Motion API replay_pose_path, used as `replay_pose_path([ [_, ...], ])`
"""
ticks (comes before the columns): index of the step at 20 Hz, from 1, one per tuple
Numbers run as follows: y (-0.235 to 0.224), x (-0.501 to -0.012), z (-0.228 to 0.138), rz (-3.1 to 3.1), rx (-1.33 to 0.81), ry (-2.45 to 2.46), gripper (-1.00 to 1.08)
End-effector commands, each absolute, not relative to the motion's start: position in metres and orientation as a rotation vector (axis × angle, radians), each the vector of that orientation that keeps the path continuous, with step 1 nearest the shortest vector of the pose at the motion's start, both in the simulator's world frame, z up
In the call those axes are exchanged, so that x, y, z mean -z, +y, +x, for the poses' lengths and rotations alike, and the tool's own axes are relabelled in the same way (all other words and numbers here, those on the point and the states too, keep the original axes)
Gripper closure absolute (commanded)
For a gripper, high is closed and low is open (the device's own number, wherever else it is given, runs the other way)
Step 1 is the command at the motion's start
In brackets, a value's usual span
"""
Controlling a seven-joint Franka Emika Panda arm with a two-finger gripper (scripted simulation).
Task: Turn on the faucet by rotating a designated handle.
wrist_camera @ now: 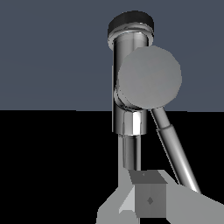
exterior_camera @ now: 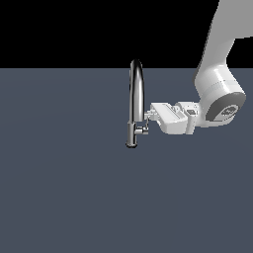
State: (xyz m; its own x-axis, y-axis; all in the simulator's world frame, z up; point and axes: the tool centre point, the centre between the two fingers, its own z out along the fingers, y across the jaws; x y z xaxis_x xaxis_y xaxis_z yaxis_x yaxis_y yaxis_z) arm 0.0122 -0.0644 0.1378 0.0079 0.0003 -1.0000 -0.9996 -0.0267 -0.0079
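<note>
The chrome gooseneck faucet stands upright in the middle of the exterior view. Its handle is a short stub with a thin lever low on the body, on the exterior view's right. My gripper reaches in level from that side, its fingertips right at the lever. In the wrist view the faucet body fills the centre. The stub's round end cap faces the camera and the lever slants past my gripper. The fingers look pressed together and hold nothing.
The faucet stands on a flat dark grey-blue surface with a black background behind it. My white arm comes down from the exterior view's upper right. Nothing else is in view.
</note>
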Motion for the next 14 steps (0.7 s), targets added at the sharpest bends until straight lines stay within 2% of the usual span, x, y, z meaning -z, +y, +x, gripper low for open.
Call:
replay_pose_path([
  [1, -0.066, -0.134, 0.006, -1.230, -1.224, 1.193, 1.08],
  [12, -0.072, -0.115, -0.036, -1.227, -1.223, 1.196, 1.08],
  [14, -0.065, -0.129, -0.025, -1.246, -1.214, 1.168, 1.08],
])
